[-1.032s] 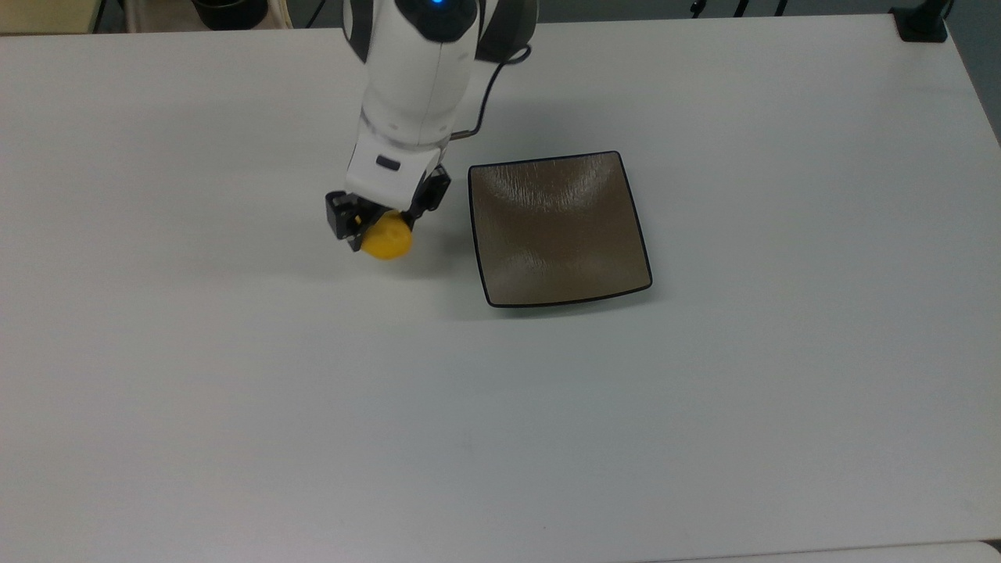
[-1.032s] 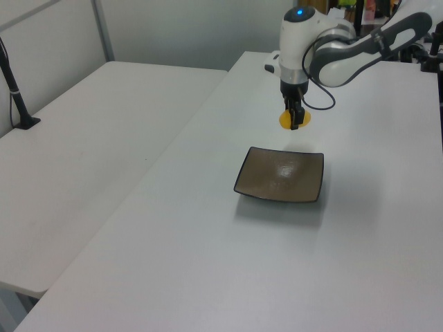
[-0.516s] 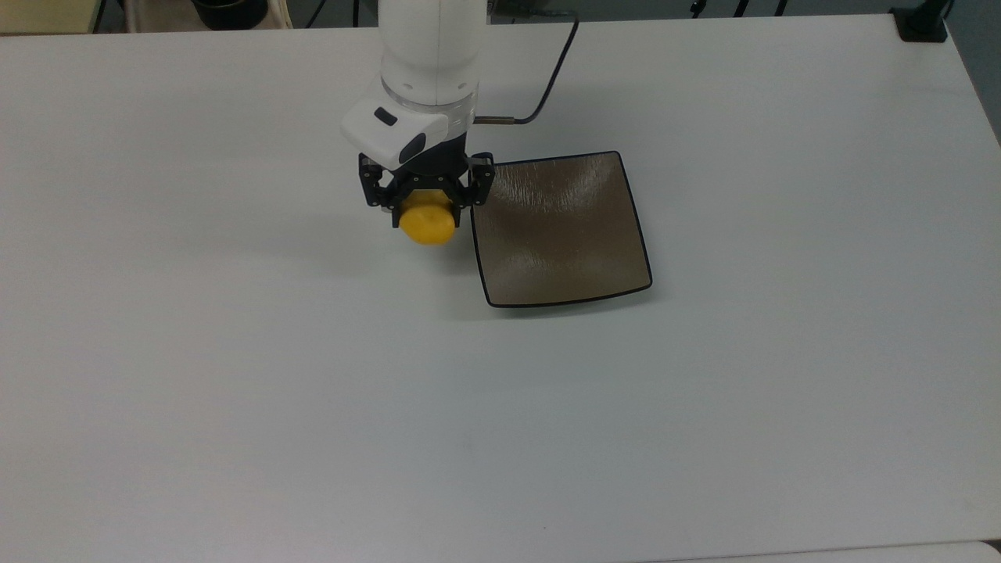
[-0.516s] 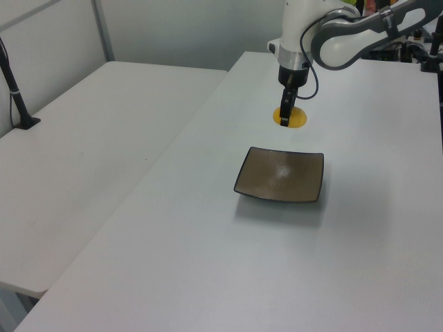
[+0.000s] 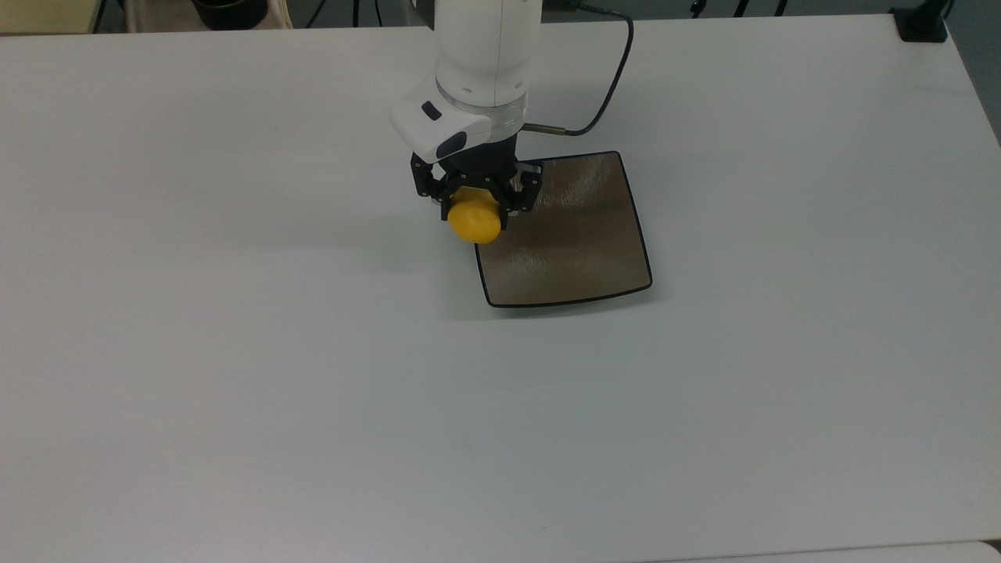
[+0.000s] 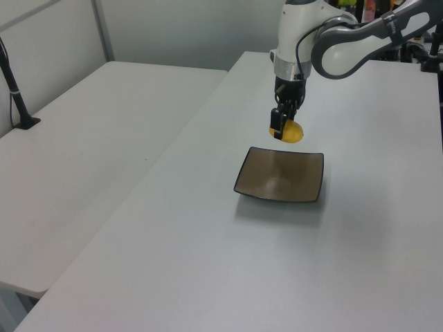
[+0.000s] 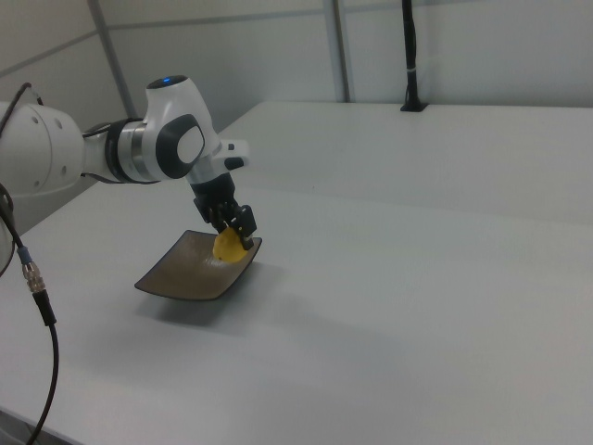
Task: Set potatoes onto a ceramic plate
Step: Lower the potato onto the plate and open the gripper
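Top view shows the ceramic plate point(image 5: 579, 250) bare on the white table point(image 5: 235, 352); at its left rim the gripper point(image 5: 477, 205) is clenched on the potato point(image 5: 474, 223), carried off the table. By my judgement pickup is done; moving over the centre, lowering and releasing remain. Farther back, the arm point(image 5: 485, 62) is cut off at the frame edge, and the potato hides the fingertips.

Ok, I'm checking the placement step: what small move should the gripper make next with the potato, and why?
Probably carry it a little further toward the top view's right, over the middle of the plate, before lowering. The gripper is shut on the potato, which hangs above the plate's edge in the top view's left, lifted clear of it in the left view, so releasing now might drop it on the rim.
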You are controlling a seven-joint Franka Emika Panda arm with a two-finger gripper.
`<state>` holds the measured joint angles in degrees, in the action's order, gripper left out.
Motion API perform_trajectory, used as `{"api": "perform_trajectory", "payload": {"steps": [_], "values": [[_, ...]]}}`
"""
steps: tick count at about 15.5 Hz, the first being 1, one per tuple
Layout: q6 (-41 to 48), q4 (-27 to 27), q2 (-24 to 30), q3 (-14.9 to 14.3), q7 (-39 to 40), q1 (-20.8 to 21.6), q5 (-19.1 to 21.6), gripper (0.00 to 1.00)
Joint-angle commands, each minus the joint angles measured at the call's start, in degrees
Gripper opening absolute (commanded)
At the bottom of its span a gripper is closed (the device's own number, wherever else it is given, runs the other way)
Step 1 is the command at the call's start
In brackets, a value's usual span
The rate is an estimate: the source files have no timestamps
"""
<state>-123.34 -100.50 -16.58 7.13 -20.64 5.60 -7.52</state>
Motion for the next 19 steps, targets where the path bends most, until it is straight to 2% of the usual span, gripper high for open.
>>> {"api": "perform_trajectory", "payload": {"steps": [1, 2, 5, 10, 12, 16, 19], "values": [[1.2, -0.5, 0.1, 0.8, -2.8, 0.9, 1.5, 0.68], [1.2, -0.4, -0.1, 0.8, -2.8, 1.0, 1.5, 0.80], [1.2, -0.2, -0.1, 0.8, -3.0, 1.0, 1.6, 1.00], [1.4, 0.0, 0.1, 0.8, -2.8, 0.9, 1.7, 1.00], [4.0, 0.1, 0.6, 0.8, -2.1, 0.9, 1.7, 1.00], [11.8, 0.2, 3.7, 0.8, 9.1, 0.8, 1.7, 1.00], [17.4, 0.1, 7.3, 0.6, 11.6, 0.7, 1.8, 1.00]]}}
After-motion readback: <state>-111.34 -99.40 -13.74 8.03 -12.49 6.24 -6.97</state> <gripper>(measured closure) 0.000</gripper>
